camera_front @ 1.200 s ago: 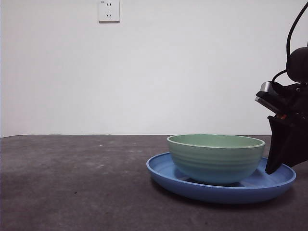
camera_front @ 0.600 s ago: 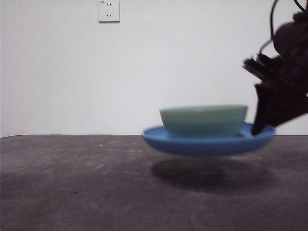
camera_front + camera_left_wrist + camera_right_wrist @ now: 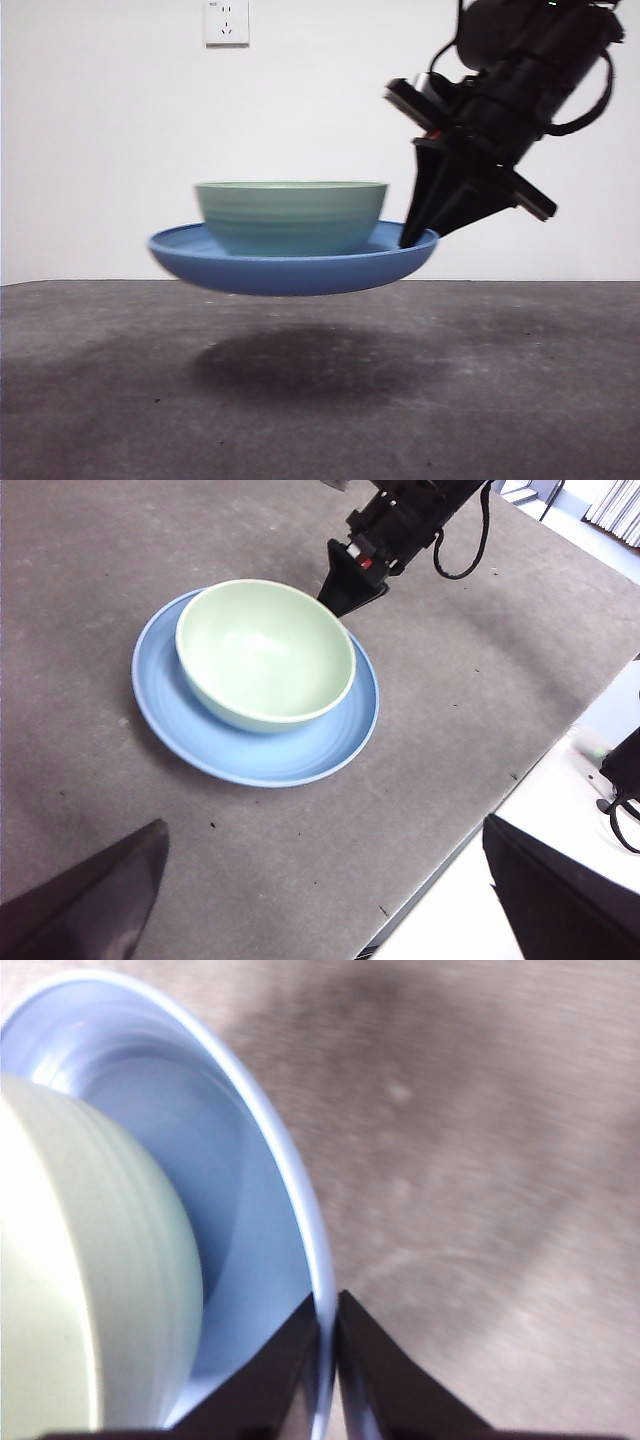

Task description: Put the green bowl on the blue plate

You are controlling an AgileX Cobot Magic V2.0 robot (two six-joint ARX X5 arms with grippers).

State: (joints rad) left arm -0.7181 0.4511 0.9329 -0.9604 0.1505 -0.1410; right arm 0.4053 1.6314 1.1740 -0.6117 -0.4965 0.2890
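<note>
Your right pincer (image 3: 418, 236) clamps the blue plate (image 3: 290, 268) rim at 3 o'clock; the green bowl (image 3: 291, 216) rides centered, above the bench (image 3: 100, 400).

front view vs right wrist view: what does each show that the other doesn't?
Front only: the glossy blue round plate hangs clear of the dark grey table, its shadow beneath; a white wall socket.

Both: the right claw pinching the plate's rim between its jaws.

Both: the pale mint-green ridged bowl sitting in the plate.
</note>
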